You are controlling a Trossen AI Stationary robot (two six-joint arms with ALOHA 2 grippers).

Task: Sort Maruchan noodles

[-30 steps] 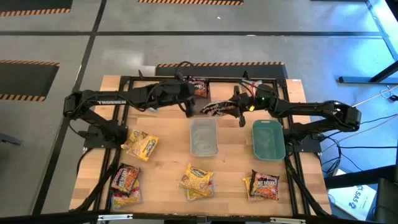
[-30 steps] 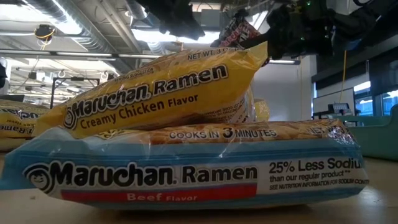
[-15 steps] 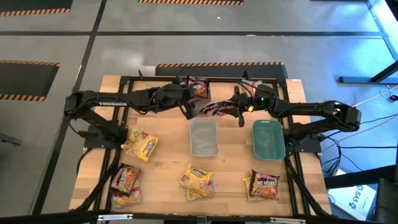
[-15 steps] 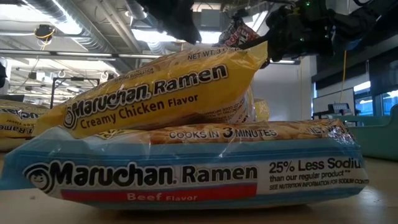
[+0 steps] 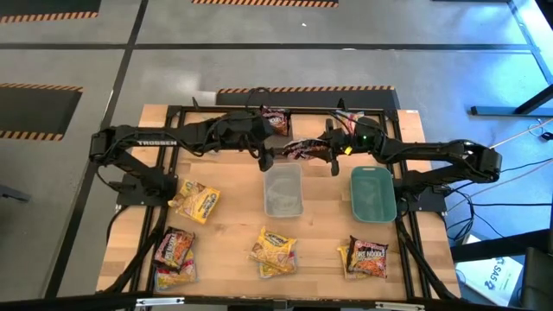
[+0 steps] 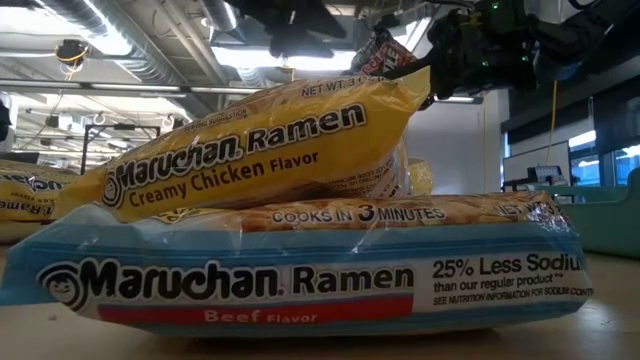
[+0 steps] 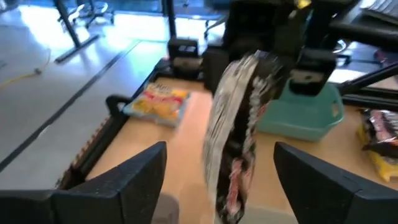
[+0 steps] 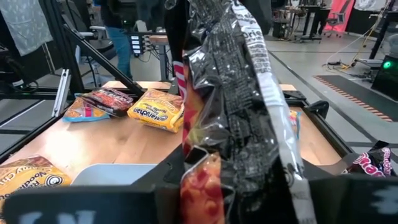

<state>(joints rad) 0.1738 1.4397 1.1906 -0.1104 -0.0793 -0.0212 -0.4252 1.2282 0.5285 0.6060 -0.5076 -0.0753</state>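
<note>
High view: a light, crinkly, slippery packet (image 5: 300, 149) is pinched at its edge by the right gripper (image 5: 327, 152), the left gripper (image 5: 264, 153) spread wide beside it.

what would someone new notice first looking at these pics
Most likely the dark ramen packet held up in the air between the two arms, above the far end of the clear bin: the right gripper is clamped on it, while the left gripper stands open just beside it. Next, the low view is filled by a yellow Creamy Chicken packet lying on a blue Beef packet.
</note>
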